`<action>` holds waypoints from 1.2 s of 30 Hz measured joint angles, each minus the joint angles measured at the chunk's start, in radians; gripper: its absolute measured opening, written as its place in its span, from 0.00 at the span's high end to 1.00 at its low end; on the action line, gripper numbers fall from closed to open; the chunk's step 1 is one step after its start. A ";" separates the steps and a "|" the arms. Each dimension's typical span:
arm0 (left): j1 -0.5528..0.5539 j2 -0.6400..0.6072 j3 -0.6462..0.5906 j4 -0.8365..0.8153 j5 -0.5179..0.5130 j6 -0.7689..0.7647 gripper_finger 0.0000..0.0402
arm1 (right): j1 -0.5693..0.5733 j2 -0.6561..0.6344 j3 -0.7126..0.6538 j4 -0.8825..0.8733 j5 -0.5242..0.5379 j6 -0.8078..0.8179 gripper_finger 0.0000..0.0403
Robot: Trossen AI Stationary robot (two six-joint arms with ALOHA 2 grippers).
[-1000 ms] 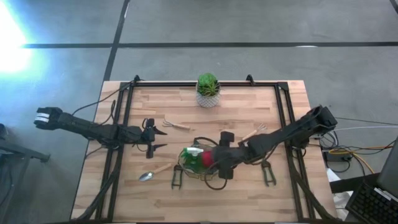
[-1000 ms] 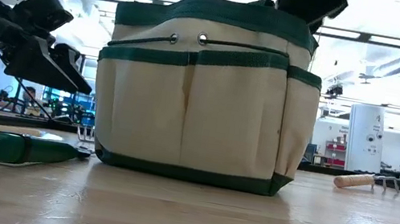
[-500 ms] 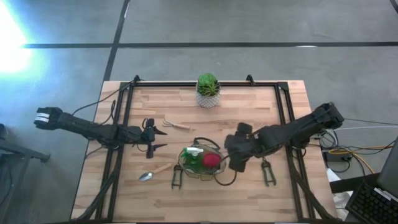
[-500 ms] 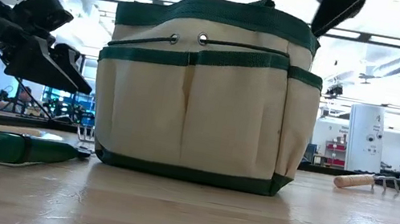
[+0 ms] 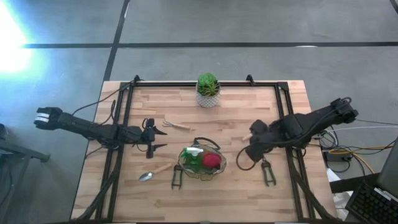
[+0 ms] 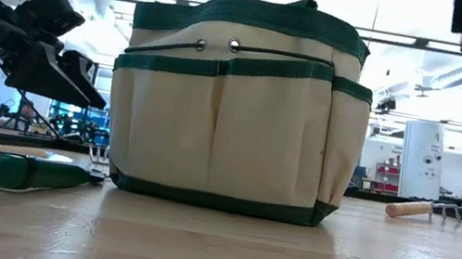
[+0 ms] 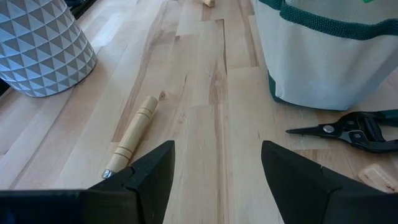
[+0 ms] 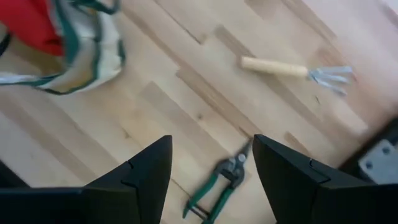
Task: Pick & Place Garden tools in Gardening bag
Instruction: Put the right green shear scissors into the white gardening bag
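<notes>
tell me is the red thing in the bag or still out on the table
In the bag. From above, the red item sits inside the gardening bag rim beside the green spray bottle.

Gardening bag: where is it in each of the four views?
High view: gardening bag at lower centre, red item inside.
Low view: bag fills the centre.
Left wrist view: bag at upper right.
Right wrist view: bag at upper left corner.
Shared landmark: pruning shears beside the bag.
</notes>
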 joint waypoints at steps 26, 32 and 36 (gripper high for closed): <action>0.000 0.000 0.000 0.000 0.000 0.000 0.40 | 0.192 -0.128 -0.567 0.386 -0.311 0.644 0.47; 0.000 0.000 0.000 0.000 0.000 0.000 0.40 | 0.233 -0.128 -0.636 0.421 -0.309 0.667 0.47; 0.000 0.000 0.000 0.000 0.000 0.000 0.40 | 0.236 -0.128 -0.670 0.434 -0.309 0.666 0.47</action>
